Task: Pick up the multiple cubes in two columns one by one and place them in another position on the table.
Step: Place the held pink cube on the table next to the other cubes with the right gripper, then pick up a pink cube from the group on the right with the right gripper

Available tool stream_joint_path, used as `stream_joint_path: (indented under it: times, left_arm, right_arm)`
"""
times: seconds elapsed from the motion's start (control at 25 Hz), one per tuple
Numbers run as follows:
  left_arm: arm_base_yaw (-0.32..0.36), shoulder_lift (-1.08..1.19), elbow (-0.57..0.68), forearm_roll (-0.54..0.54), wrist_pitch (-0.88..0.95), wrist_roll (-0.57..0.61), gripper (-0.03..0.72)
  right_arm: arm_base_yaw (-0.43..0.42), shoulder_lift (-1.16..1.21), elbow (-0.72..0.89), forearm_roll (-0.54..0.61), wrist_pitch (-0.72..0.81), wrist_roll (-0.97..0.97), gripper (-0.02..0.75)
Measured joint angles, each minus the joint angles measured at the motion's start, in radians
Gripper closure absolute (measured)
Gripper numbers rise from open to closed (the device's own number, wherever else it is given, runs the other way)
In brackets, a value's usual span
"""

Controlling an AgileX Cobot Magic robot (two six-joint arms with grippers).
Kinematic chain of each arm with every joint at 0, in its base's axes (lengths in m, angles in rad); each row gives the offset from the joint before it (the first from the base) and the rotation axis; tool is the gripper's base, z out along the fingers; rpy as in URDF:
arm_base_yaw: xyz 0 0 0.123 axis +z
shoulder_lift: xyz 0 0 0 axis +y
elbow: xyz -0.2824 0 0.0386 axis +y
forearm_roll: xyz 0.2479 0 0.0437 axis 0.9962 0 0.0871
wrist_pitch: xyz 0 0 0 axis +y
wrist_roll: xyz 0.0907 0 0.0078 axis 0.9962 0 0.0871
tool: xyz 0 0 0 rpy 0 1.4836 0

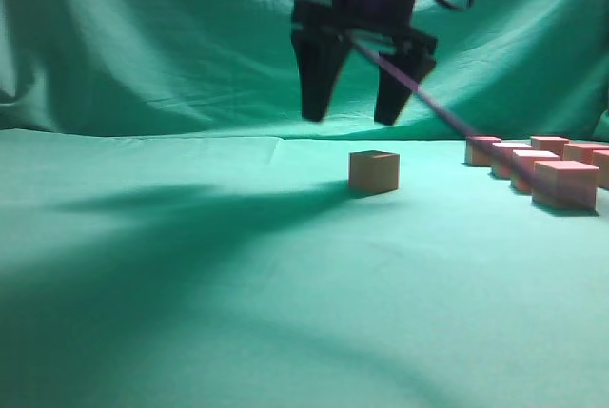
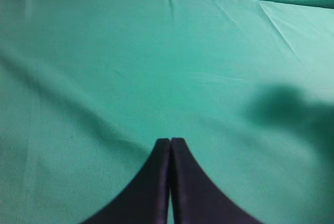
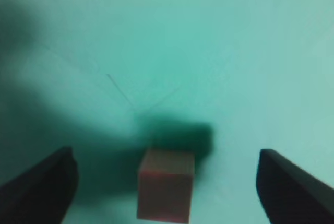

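Note:
A single tan cube (image 1: 373,170) sits alone on the green table (image 1: 190,284), left of the others. Several pinkish cubes (image 1: 561,183) stand in two columns at the far right. My right gripper (image 1: 350,118) hangs open above the lone cube, not touching it. In the right wrist view the cube (image 3: 166,190) lies on the cloth between the spread fingers (image 3: 164,182). My left gripper (image 2: 170,141) is shut and empty over bare cloth; it does not show in the exterior view.
A draped green backdrop (image 1: 143,37) hangs behind the table. A thin cable (image 1: 419,94) runs from the right arm down toward the cube columns. The arm's shadow falls across the left of the table.

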Motion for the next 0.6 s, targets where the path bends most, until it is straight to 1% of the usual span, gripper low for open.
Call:
stream_joint_path:
  times: [0.04, 0.08, 0.12, 0.16, 0.24, 0.28, 0.32, 0.36, 0.4, 0.44, 0.6]
  left_arm:
    - [0.000, 0.000, 0.000, 0.000, 0.000, 0.000, 0.688]
    - [0.000, 0.000, 0.000, 0.000, 0.000, 0.000, 0.688]
    - [0.000, 0.000, 0.000, 0.000, 0.000, 0.000, 0.688]
    - [0.000, 0.000, 0.000, 0.000, 0.000, 0.000, 0.688]
    - [0.000, 0.000, 0.000, 0.000, 0.000, 0.000, 0.688]
    - [0.000, 0.000, 0.000, 0.000, 0.000, 0.000, 0.688]
    - [0.000, 0.000, 0.000, 0.000, 0.000, 0.000, 0.688]
    - [0.000, 0.000, 0.000, 0.000, 0.000, 0.000, 0.688]
    - [0.000, 0.000, 0.000, 0.000, 0.000, 0.000, 0.688]
    - [0.000, 0.000, 0.000, 0.000, 0.000, 0.000, 0.688]
    - [0.000, 0.000, 0.000, 0.000, 0.000, 0.000, 0.688]
  right_arm:
    - [0.000, 0.000, -0.041, -0.002, 0.005, 0.019, 0.098]
    - [0.000, -0.002, -0.076, -0.004, 0.009, 0.047, 0.098]
    - [0.000, -0.009, -0.104, -0.007, 0.011, 0.081, 0.055]
    - [0.000, -0.020, -0.121, -0.009, 0.013, 0.113, 0.072]
    - [0.000, -0.055, -0.130, -0.011, 0.018, 0.146, 0.072]
    - [0.000, -0.080, -0.130, -0.013, 0.022, 0.152, 0.115]
    - [0.000, -0.103, -0.130, -0.016, 0.025, 0.159, 0.139]
    - [0.000, -0.134, -0.127, -0.023, 0.027, 0.168, 0.132]
    - [0.000, -0.177, -0.121, -0.031, 0.027, 0.180, 0.174]
    - [0.000, -0.209, -0.108, -0.046, 0.029, 0.189, 0.197]
    - [0.000, -0.377, 0.001, -0.108, 0.029, 0.201, 0.190]
